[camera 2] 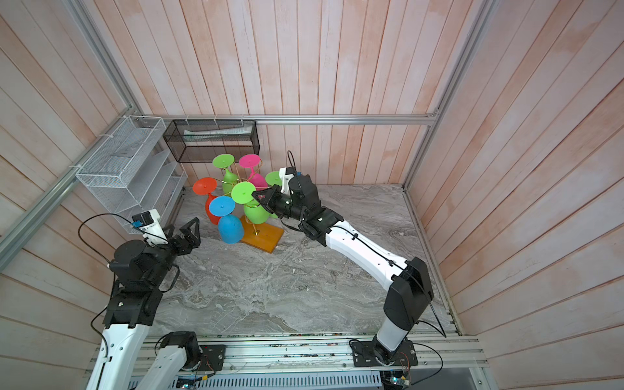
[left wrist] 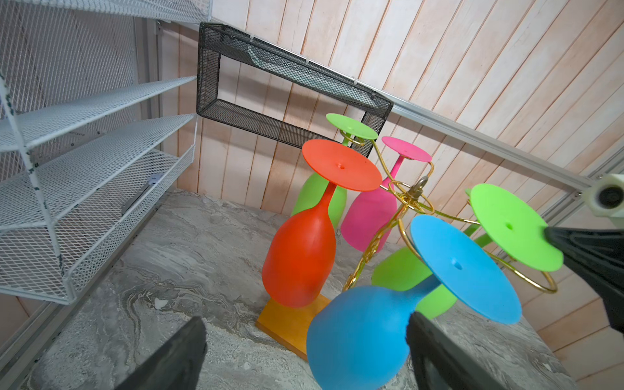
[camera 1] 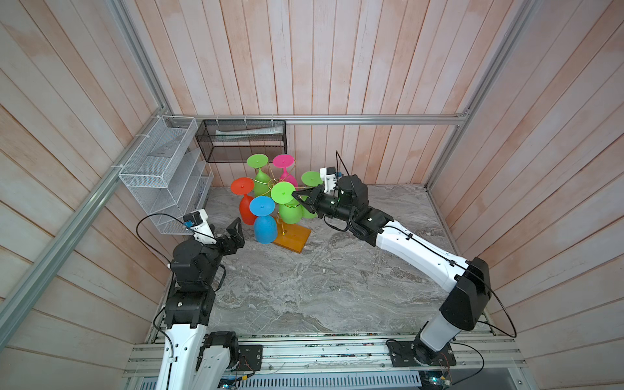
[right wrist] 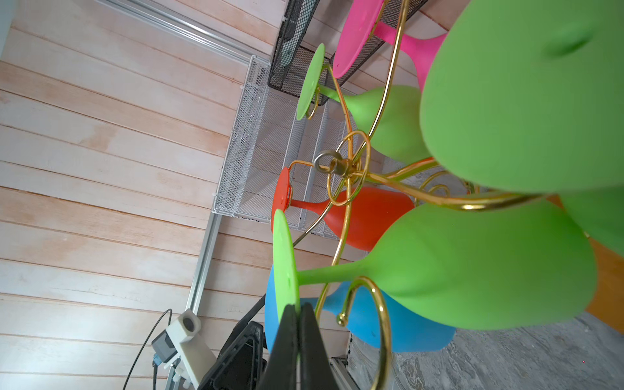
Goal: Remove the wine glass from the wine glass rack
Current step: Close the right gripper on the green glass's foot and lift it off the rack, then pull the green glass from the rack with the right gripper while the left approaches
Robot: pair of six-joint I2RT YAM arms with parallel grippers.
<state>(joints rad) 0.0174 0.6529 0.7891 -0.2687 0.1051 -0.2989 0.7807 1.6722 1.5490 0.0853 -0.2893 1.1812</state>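
Observation:
The wine glass rack (camera 1: 293, 239) (camera 2: 264, 237) is a gold wire stand on an amber wooden base, hung with several coloured glasses upside down. My right gripper (camera 1: 295, 194) (camera 2: 256, 195) (right wrist: 299, 308) is shut on the rim of the flat foot of the front green wine glass (camera 1: 289, 212) (camera 2: 243, 193) (right wrist: 472, 266). That glass's stem runs close beside a gold scroll loop (right wrist: 374, 297); whether it rests in the loop I cannot tell. My left gripper (camera 1: 228, 230) (camera 2: 182, 230) (left wrist: 305, 324) is open, beside the blue glass (camera 1: 265, 230) (left wrist: 358, 337), not touching it.
On the rack also hang a red glass (camera 1: 246, 211), a pink glass (camera 1: 284, 162) and other green ones (camera 1: 258, 169). A white wire mesh shelf (camera 1: 162, 175) is fixed to the left wall. A black mesh basket (camera 1: 241, 141) hangs on the back wall.

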